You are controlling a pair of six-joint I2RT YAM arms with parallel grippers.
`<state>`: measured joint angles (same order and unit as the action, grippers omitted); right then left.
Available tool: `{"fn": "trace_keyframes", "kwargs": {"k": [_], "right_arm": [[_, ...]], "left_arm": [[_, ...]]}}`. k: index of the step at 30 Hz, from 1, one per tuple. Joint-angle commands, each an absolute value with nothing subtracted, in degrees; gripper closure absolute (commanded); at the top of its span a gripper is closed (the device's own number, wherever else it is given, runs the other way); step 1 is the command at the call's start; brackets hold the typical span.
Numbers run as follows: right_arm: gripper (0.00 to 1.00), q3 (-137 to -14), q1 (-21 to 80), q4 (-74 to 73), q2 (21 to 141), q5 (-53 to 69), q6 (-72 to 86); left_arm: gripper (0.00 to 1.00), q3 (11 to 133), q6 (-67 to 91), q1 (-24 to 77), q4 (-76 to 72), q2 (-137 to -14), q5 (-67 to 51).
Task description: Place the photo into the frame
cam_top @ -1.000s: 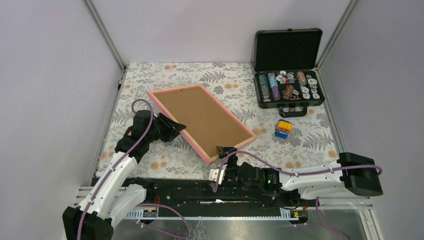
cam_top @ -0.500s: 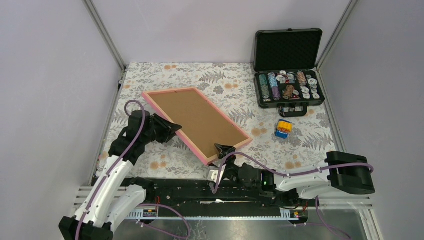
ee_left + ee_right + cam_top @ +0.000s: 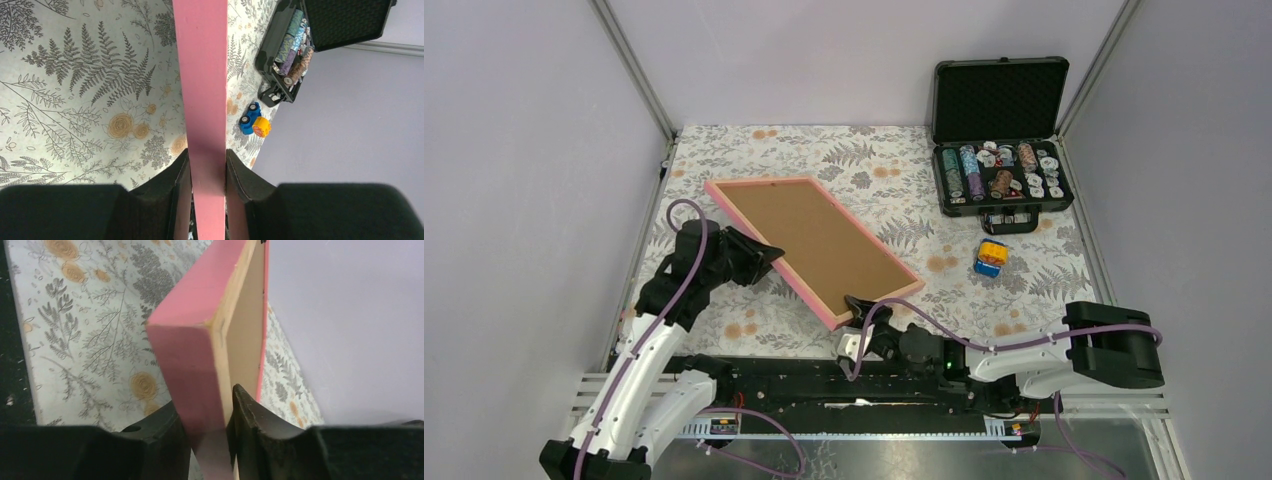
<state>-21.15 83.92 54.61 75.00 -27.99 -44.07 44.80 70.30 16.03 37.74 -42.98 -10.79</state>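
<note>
The pink frame (image 3: 810, 245) is held slanted above the floral table with its brown back panel facing up. My left gripper (image 3: 770, 256) is shut on the frame's long left edge; in the left wrist view the pink edge (image 3: 202, 100) runs straight up between both fingers. My right gripper (image 3: 858, 305) is shut on the frame's near corner; in the right wrist view the pink corner (image 3: 192, 365) is pinched between the dark fingers. The photo is out of view.
An open black case (image 3: 1001, 150) with several poker chips stands at the back right. A small blue and yellow toy (image 3: 990, 256) sits in front of it. Metal posts and grey walls close the table's sides.
The frame has shifted left and turned slightly, carried by my left gripper. My right gripper has moved left and up and closed on the frame's near corner.
</note>
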Motion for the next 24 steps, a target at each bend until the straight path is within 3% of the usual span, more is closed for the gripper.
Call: {"fn": "trace_keyframes", "kwargs": {"k": [1,4,6,11,18,24], "right_arm": [[0.73,-24.84,81.00,51.73,73.15,-26.83,-36.19],[0.87,-25.28,77.95,49.21,70.90,-21.62,-31.05],[0.97,-25.26,76.56,48.60,69.36,-19.31,-29.30],[1.00,-25.19,72.97,48.15,67.16,-15.34,-25.63],[1.00,-25.53,65.76,47.78,64.37,-12.75,-11.14],[1.00,-34.52,59.39,35.15,66.08,-6.98,0.23]], "left_arm": [[0.79,52.16,68.20,15.72,32.25,-40.95,-10.71],[0.71,53.18,67.88,15.72,32.59,-40.71,-10.10],[0.57,53.68,67.48,15.71,32.61,-40.24,-9.70],[0.03,56.97,62.97,15.77,32.04,-39.12,-9.79],[0.01,62.12,52.58,15.73,29.66,-37.74,-14.12],[0.01,61.70,51.17,15.74,28.67,-36.93,-14.18]]}}
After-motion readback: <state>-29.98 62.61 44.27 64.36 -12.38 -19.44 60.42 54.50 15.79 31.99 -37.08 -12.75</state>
